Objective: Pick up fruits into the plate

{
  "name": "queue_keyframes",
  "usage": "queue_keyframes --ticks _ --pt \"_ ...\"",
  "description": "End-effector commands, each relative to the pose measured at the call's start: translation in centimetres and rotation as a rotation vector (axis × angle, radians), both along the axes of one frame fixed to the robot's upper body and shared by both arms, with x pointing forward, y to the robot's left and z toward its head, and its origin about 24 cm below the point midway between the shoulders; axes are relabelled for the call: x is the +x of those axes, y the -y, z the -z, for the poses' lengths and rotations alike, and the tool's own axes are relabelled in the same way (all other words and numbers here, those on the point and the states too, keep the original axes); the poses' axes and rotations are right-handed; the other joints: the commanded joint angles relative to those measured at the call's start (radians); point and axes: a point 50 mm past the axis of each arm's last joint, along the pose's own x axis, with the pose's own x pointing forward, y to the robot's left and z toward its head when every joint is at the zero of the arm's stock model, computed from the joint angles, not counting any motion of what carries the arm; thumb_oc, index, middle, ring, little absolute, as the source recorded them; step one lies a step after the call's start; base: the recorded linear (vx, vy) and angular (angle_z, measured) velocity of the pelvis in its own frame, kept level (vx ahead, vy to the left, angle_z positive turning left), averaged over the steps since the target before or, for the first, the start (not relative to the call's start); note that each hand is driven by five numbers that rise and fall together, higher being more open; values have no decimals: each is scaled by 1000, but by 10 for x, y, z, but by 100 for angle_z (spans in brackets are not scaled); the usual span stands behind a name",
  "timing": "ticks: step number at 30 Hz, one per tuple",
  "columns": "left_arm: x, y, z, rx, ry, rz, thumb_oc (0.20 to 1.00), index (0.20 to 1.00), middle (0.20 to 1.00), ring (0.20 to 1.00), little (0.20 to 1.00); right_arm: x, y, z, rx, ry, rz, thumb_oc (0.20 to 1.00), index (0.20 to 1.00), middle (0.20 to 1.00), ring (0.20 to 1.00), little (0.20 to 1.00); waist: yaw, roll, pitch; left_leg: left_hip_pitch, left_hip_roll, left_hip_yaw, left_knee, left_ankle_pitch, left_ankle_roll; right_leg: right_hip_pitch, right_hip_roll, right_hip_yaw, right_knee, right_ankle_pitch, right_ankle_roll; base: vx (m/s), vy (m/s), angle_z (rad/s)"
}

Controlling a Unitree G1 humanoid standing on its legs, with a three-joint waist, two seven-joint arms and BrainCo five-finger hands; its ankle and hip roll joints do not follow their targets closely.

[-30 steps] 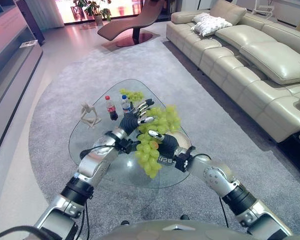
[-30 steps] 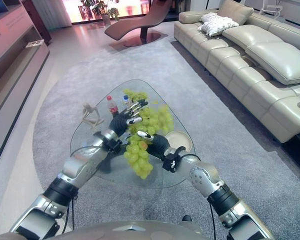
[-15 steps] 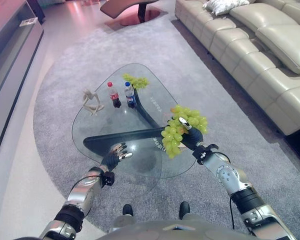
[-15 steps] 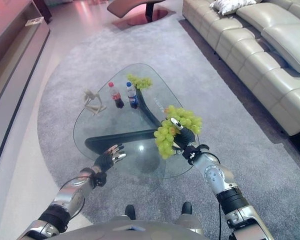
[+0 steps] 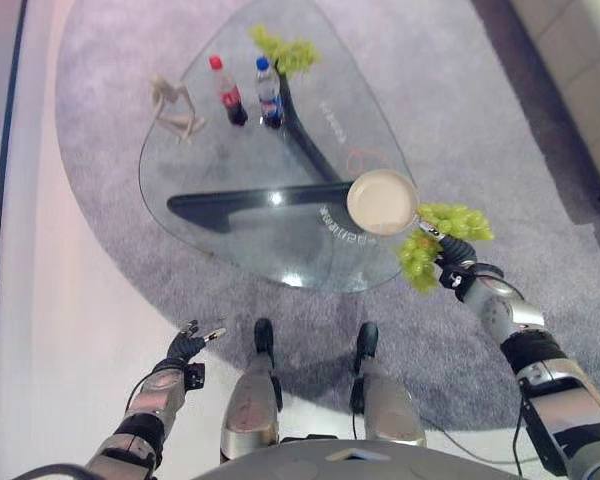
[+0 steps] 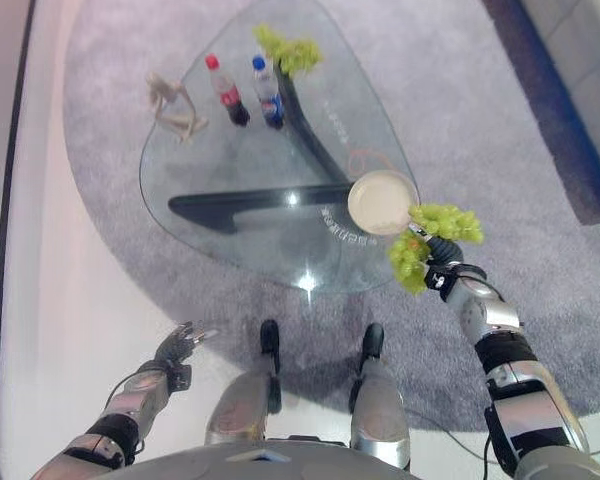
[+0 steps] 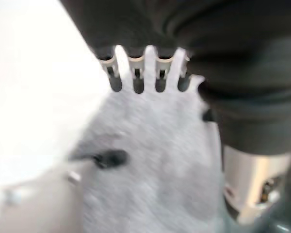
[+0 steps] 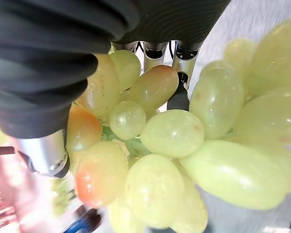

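Observation:
My right hand (image 5: 452,266) is shut on a large bunch of green grapes (image 5: 451,221), held just off the glass table's right edge and beside a round cream plate (image 5: 382,201). Up close, the grapes (image 8: 169,141) press against the right hand's fingers (image 8: 155,51), a few berries tinged orange. The plate is bare and sits on the table's near right corner. A second, smaller bunch of green grapes (image 5: 290,52) lies at the table's far end. My left hand (image 5: 187,345) hangs low at the lower left over the pale floor, its fingers (image 7: 136,80) straight and holding nothing.
On the rounded glass table (image 5: 230,160), which has a dark base beneath, stand a red-capped cola bottle (image 5: 223,90), a blue-capped bottle (image 5: 268,90) and a pale wooden figurine (image 5: 173,105). Grey carpet (image 5: 110,180) surrounds the table.
The camera has tilted down. My left hand dropped from the table's near edge to low beside my body. My right hand carried the grapes right and nearer, uncovering the plate.

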Motion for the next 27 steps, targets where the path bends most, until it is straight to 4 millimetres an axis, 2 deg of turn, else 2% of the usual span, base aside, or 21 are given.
queue_keyframes --ticks 1,3,7,11,14,15,18,21,23,24,27 --pt "6 -23 -8 151 -3 -20 1000 1000 1000 1000 1000 28 15 -65 -164 200 13 200 200 200 200 200 33 -37 31 -67 -92 -41 89 -144 38 -51 12 2 182 -168 -15 -67 -56 6" --pt "6 -26 -9 156 -14 -32 1000 1000 1000 1000 1000 30 29 -76 -285 179 29 200 200 200 200 200 45 -33 56 -105 -100 -44 102 -139 40 -90 10 -10 198 -163 -15 -56 -52 6" --pt "4 -24 -8 129 -12 -15 1000 1000 1000 1000 1000 31 52 -94 -483 119 61 200 200 200 200 200 64 -20 56 -200 -116 -58 133 -132 45 -184 5 -30 230 -160 -17 -19 -27 11" --pt "3 -24 -8 145 -12 16 1000 1000 1000 1000 1000 33 65 -115 -668 97 123 200 200 200 200 200 78 -8 56 -272 -131 -72 175 -130 50 -251 -4 -48 270 -164 -21 -1 -21 15" --pt "6 -21 -9 161 -30 68 1000 1000 1000 1000 1000 32 79 -134 -896 37 197 200 200 200 200 200 96 7 56 -330 -146 -82 210 -130 54 -308 -21 -66 318 -175 -20 26 -40 9" --pt "8 -21 -10 173 -31 95 1000 1000 1000 1000 1000 31 85 -146 -1014 -2 229 200 200 200 200 200 101 13 56 -363 -157 -89 234 -132 60 -344 -28 -67 343 -177 -18 46 -41 12" --pt "14 -18 -13 154 -4 105 1000 1000 1000 1000 1000 31 92 -168 -1197 -33 296 200 200 200 200 200 106 34 56 -427 -170 -86 264 -128 69 -411 -38 -68 378 -178 -15 6 25 17" --pt "16 -8 -11 140 -16 168 1000 1000 1000 1000 1000 29 95 -180 -1271 -27 374 200 200 200 200 200 114 59 56 -487 -186 -94 305 -135 75 -469 -53 -68 416 -184 -18 15 36 12" --pt "14 -7 -11 163 -22 194 1000 1000 1000 1000 1000 29 96 -183 -1277 -20 407 200 200 200 200 200 118 62 56 -516 -189 -92 329 -141 79 -496 -58 -69 433 -185 -19 51 -29 19" --pt "9 -8 -9 170 -34 200 1000 1000 1000 1000 1000 29 96 -185 -1291 -24 416 200 200 200 200 200 122 63 56 -514 -189 -93 352 -177 76 -498 -62 -59 460 -219 -11 81 -55 18" --pt "9 -9 -9 166 -32 198 1000 1000 1000 1000 1000 29 96 -192 -1300 -16 461 200 200 200 200 200 127 74 56 -569 -189 -90 398 -191 85 -559 -71 -55 518 -234 -18 49 9 10"
